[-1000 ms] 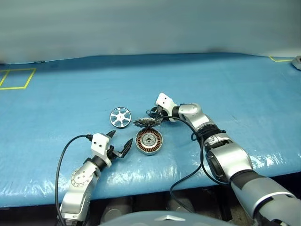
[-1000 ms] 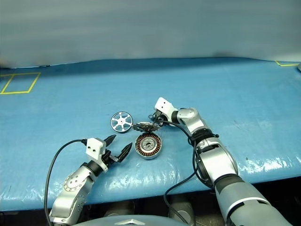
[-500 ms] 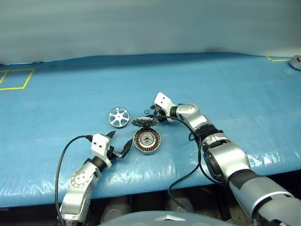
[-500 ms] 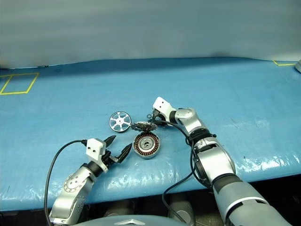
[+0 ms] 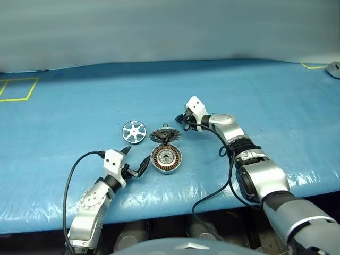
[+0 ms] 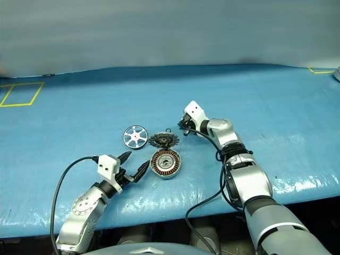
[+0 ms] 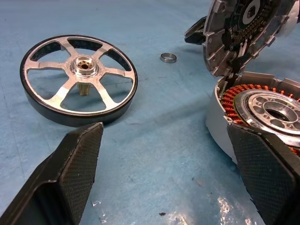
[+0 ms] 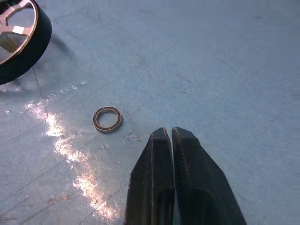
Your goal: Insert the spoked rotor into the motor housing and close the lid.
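Note:
The spoked rotor (image 5: 134, 131) lies flat on the blue cover, left of the other parts. The motor housing (image 5: 166, 158), copper windings facing up, sits near the front. The lid (image 5: 164, 135) leans tilted on the housing's far rim, its segmented inner side showing in the left wrist view (image 7: 243, 33). My right gripper (image 5: 180, 120) is shut on nothing, just right of the lid, with its tips (image 8: 168, 133) close to a small dark ring (image 8: 107, 119). My left gripper (image 5: 133, 162) stands open, low, pointing between the rotor (image 7: 78, 79) and the housing (image 7: 262, 112).
The blue table cover (image 5: 255, 95) stretches wide on all sides. Yellow tape squares mark its far left corner (image 5: 18, 88) and far right corner (image 5: 313, 66). A grey object (image 5: 334, 69) sits at the far right edge. The table's front edge runs just behind my left arm.
My right gripper let go of the lid, drew back up and to the right, and shut. The lid now rests tilted on the housing's far rim. The left arm stayed still.

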Robot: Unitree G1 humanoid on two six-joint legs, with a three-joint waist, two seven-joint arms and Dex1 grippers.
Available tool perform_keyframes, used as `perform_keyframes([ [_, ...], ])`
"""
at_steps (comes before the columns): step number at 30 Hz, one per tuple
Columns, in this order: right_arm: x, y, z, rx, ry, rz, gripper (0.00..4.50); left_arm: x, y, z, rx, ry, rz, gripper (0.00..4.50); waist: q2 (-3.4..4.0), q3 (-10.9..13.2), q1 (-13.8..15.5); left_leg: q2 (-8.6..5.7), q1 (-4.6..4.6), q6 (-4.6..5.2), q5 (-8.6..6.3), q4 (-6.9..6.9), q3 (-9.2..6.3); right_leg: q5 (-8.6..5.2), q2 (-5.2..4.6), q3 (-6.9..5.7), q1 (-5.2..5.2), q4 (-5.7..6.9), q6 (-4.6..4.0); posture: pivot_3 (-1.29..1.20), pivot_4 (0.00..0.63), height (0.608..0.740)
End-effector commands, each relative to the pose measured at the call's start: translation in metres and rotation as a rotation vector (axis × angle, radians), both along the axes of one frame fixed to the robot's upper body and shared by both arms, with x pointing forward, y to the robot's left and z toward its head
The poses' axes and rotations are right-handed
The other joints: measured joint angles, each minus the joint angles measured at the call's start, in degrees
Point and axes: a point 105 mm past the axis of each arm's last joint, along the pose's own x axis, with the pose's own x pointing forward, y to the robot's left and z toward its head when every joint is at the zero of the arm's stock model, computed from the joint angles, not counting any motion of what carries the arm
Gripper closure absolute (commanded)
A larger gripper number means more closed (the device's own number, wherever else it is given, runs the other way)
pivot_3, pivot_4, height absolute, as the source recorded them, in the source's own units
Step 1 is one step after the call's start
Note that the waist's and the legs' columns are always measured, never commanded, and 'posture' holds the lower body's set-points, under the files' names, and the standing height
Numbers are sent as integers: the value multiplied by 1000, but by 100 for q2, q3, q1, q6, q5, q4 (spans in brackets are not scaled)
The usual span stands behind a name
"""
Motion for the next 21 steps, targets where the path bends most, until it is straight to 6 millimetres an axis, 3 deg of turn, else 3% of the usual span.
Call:
perform_keyframes([
  [1,-1,8,29,78,-47,35,4491,2,-8,9,-20,-37,-40,0,0,0,5,0,-1,0,0,-1,-1,0,0,0,0,-1,0,0,150,740],
  [6,15,-19,56,17,-218,-222,4491,6,-14,9,-23,-37,-74,0,1,0,43,-2,-3,1,-1,1,-1,1,-3,-1,0,-3,1,0,150,740],
  [9,14,-43,83,100,-313,-449,4491,9,-10,14,-18,-50,-82,0,1,0,90,-1,-8,0,0,0,-2,0,-3,0,-8,-2,1,0,150,740],
  [12,-11,-58,100,173,-366,-565,4491,14,3,23,6,-75,-76,0,0,0,144,1,-23,-3,0,-1,-8,0,-8,-3,-21,-2,1,0,150,740],
  [16,-56,-60,104,202,-381,-591,4491,25,26,38,70,-127,-72,0,1,0,155,3,-27,-6,-4,-2,-9,0,-11,-3,-25,-4,1,0,150,740],
  [21,-120,-40,77,171,-285,-442,4491,49,43,65,183,-199,-97,0,2,1,164,2,-27,-1,-7,3,-13,-2,-3,-15,-17,-9,3,0,150,740],
])
